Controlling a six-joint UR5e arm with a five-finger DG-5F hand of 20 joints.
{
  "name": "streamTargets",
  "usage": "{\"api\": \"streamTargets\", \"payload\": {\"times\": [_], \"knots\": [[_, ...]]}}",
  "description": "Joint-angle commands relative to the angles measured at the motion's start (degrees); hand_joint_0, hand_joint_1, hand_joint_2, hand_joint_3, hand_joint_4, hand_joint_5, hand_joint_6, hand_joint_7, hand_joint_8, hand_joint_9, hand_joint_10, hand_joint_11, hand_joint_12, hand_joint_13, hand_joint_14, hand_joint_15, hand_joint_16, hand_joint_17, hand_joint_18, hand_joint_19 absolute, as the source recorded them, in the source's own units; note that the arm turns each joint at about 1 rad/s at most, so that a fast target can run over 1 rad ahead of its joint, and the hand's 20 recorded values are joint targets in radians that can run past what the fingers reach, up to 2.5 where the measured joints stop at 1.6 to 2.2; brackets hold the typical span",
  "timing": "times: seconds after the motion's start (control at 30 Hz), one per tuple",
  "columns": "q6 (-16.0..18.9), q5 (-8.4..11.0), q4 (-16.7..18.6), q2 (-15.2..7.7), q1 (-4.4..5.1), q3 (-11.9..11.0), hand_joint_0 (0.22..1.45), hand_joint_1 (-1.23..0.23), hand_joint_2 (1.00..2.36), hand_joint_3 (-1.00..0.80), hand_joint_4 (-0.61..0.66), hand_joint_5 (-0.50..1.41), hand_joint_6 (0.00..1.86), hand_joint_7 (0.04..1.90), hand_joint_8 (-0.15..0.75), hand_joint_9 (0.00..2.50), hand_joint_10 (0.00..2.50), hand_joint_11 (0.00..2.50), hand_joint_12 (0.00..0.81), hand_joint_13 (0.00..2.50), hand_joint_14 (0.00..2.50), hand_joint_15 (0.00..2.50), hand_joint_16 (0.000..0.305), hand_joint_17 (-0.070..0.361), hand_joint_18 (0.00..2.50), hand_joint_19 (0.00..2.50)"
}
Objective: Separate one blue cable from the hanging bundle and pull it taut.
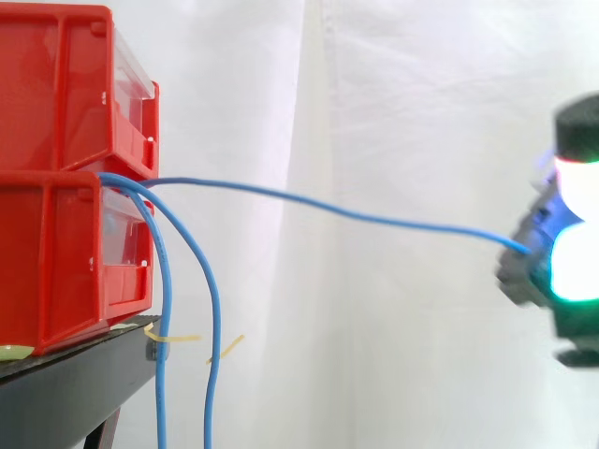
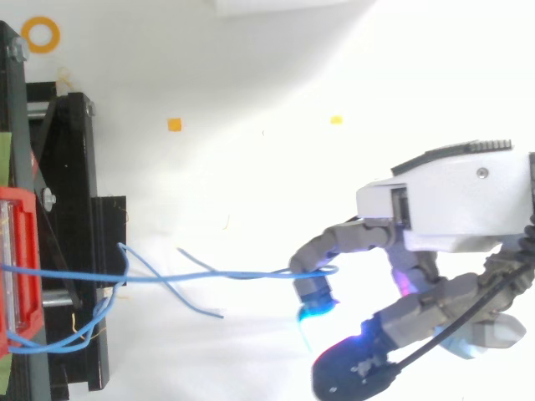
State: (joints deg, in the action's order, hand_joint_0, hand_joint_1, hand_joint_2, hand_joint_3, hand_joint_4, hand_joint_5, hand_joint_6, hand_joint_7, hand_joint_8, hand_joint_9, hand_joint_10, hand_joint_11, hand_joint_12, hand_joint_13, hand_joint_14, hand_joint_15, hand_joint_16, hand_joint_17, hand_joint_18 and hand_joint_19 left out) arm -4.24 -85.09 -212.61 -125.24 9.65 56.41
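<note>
closest to the side camera is my hand, at the right edge, its pads glowing white and green. from above, one curled finger hooks round a single blue cable, so i am grasping it. that cable runs from the gap between the two stacked red bins across open air to my hand, sagging a little rather than dead straight. two other blue cables leave the same gap and hang down beside the black stand, well apart from my hand.
</note>
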Motion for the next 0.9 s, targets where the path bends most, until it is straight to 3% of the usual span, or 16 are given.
{"api": "streamTargets", "payload": {"times": [0.0,0.37,0.5,0.67,0.73,0.77,0.8,0.87], "knots": [[0.0,0.01,-8.3,0.0,0.02,-0.2,0.75,-0.71,1.02,-0.17,0.05,0.16,0.50,1.34,0.211,2.32,0.04,1.03,0.319,1.64,0.02,1.03,0.040,0.090,1.06,0.92],[-0.5,0.97,-7.4,0.0,0.11,-0.2,0.75,-0.70,1.02,-0.18,0.04,0.16,0.50,1.34,0.202,2.33,0.04,1.03,0.319,1.64,0.02,1.04,0.040,0.090,1.06,0.91],[-0.6,5.46,-7.4,0.0,0.37,-0.3,0.74,-0.69,1.02,-0.20,0.04,0.15,0.50,1.34,0.194,2.32,0.04,1.04,0.317,1.64,0.02,1.03,0.040,0.090,1.06,0.91],[-0.1,6.07,-10.3,0.0,0.72,-6.8,0.74,-0.69,1.02,-0.21,0.03,0.15,0.50,1.34,0.189,2.32,0.04,1.04,0.317,1.64,0.03,1.03,0.040,0.090,1.06,0.91],[0.3,5.98,-10.5,-0.1,0.28,-6.4,0.74,-0.69,1.02,-0.22,0.03,0.15,0.50,1.34,0.193,2.32,0.04,1.05,0.325,1.64,0.03,1.04,0.040,0.090,1.06,0.91],[-0.2,6.16,-9.8,0.0,0.11,-5.1,0.74,-0.69,1.02,-0.22,0.03,0.15,0.50,1.34,0.198,2.32,0.04,1.04,0.320,1.64,0.02,1.03,0.040,0.090,1.06,0.91],[-0.2,6.07,-8.2,0.0,0.02,-1.7,0.74,-0.69,1.02,-0.22,0.03,0.15,0.50,1.34,0.197,2.32,0.04,1.04,0.316,1.63,0.03,1.04,0.040,0.091,1.06,0.91],[-0.2,6.16,-6.4,0.0,0.02,2.2,0.74,-0.69,1.02,-0.22,0.03,0.15,0.50,1.35,0.194,2.32,0.04,1.04,0.322,1.64,0.03,1.03,0.040,0.091,1.06,0.91]]}}
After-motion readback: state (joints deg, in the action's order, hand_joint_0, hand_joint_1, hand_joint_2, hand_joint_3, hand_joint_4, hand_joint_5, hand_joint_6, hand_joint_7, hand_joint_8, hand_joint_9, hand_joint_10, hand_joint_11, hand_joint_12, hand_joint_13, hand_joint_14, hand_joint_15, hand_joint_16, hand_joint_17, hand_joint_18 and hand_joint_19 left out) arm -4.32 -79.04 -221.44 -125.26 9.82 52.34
